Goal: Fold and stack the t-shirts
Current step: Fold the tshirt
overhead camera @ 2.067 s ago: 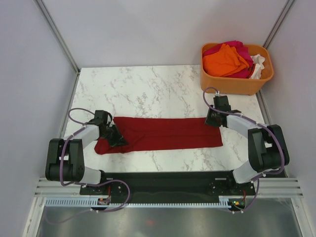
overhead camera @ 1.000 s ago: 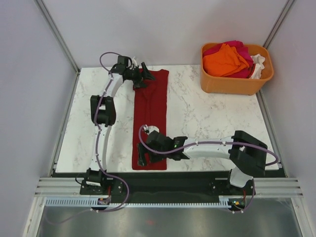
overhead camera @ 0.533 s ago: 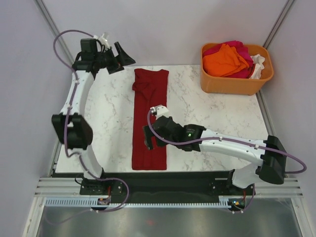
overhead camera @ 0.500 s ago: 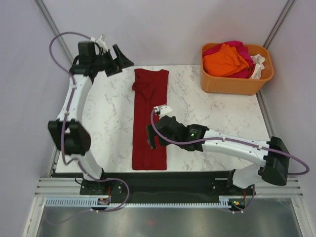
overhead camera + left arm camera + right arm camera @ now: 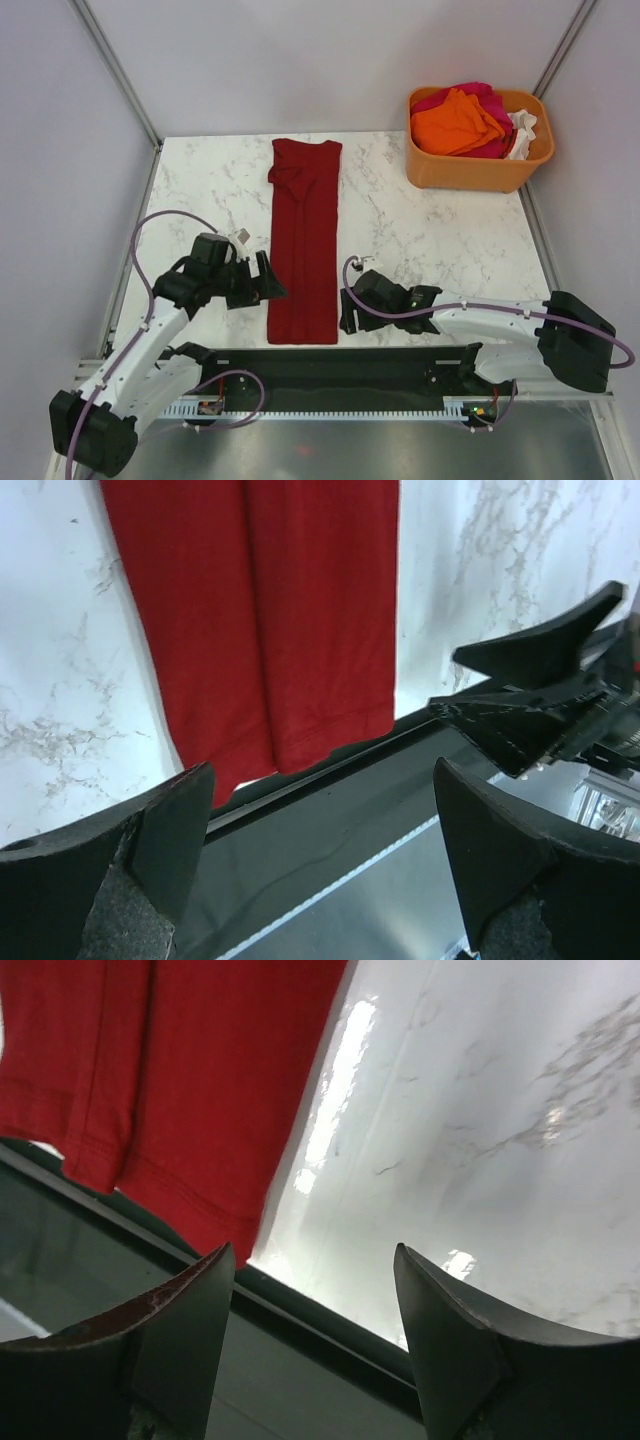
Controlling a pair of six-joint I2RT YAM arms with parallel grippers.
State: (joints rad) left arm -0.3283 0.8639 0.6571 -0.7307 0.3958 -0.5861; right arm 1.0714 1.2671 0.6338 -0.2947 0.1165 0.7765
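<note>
A dark red t-shirt [image 5: 304, 240] lies folded into a long narrow strip from the table's far edge to its near edge. Its hem shows in the left wrist view [image 5: 270, 630] and in the right wrist view [image 5: 170, 1070]. My left gripper [image 5: 272, 283] hovers just left of the strip's near end, open [image 5: 320, 810] and empty. My right gripper [image 5: 346, 310] is low at the strip's near right corner, open [image 5: 314, 1260] with nothing between its fingers. Bright orange [image 5: 455, 122], magenta-pink [image 5: 480, 95] and white [image 5: 525, 130] t-shirts are heaped in the tub.
The orange plastic tub [image 5: 470, 172] stands at the table's back right corner. White marble table [image 5: 430, 230] shows on both sides of the strip. A black rail [image 5: 330, 365] runs along the near edge. My right gripper's fingers [image 5: 530, 695] show in the left wrist view.
My left arm swung from the far left corner down to the strip's near end. My right gripper slid off the strip to its near right corner. The shirt has not moved.
</note>
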